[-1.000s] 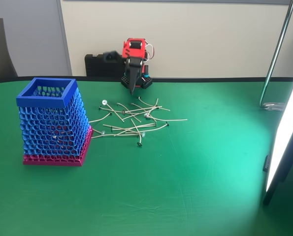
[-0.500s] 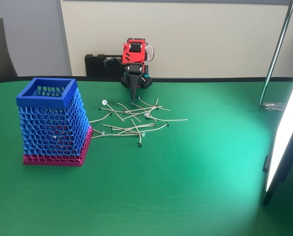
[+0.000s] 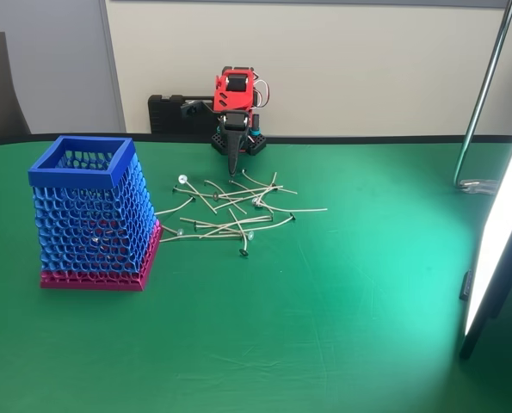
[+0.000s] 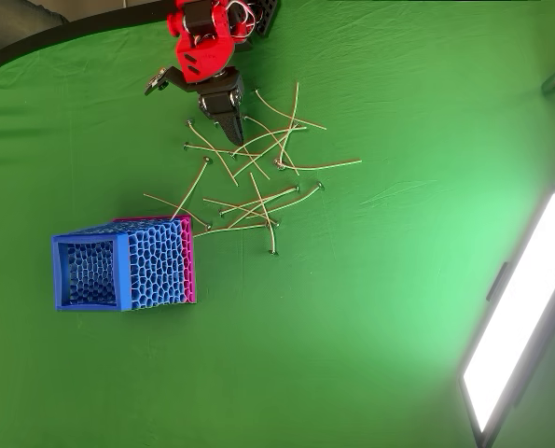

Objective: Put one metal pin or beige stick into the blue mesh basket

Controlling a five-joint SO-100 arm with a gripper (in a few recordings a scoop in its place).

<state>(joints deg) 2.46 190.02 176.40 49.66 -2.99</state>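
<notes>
Thin, pale beige sticks [image 3: 230, 225] [image 4: 249, 201] with small dark ends lie scattered and crossing on the green cloth table [image 3: 324, 327] [image 4: 370, 308], none inside the tall blue mesh basket [image 3: 92, 211] [image 4: 123, 271]. The basket, with its solid square rim and magenta-pink base, stands upright just left of the pile in the fixed view, a stick or two touching its base. The red arm's dark gripper [image 3: 231, 163] [image 4: 230, 126] points down at the pile's far edge, fingers drawn together; they pinch no stick. A lit white panel [image 3: 496, 249] stands at the right.

arm: folded low, red | pincer [image 3: 232, 169]: pointing down, jaws together
</notes>
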